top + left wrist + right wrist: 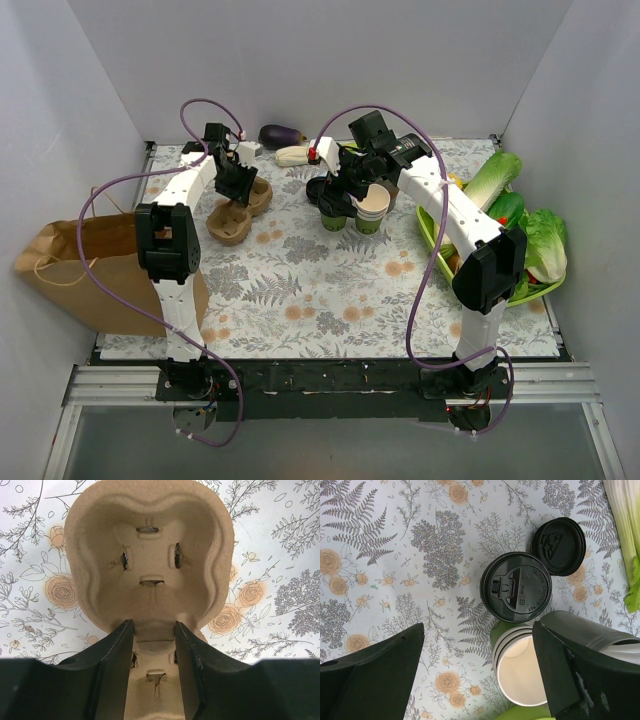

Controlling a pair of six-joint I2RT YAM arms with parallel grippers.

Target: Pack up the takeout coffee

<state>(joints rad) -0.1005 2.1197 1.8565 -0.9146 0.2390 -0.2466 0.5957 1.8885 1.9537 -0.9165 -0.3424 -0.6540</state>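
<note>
The coffee [516,591] stands upright on the cloth [330,290]. Its long axis is vertical and its black lid faces straight up, with the sip tab towards the left of the right wrist view. It sits in the far middle of the cloth, well back from the near edge.

A loose lid [558,545] lies flat just beside it, and their rims meet in that view. On the opposite side a stack of cups [520,672] stands mouth up, with the rim close against the coffee.

The right gripper [479,630] hangs above with its jaws wide apart and nothing in them. One finger is over the stack and the other over bare cloth.

From above, open cloth runs from the coffee to the carrier [240,207] and on to the near edge. A tray [432,235] of greens crowds the right side.

The left gripper [154,630] is narrow, with its fingers [112,655] flanking the carrier's middle ridge. I cannot tell if they pinch it.

A bag [70,260] lies at the left edge.
</note>
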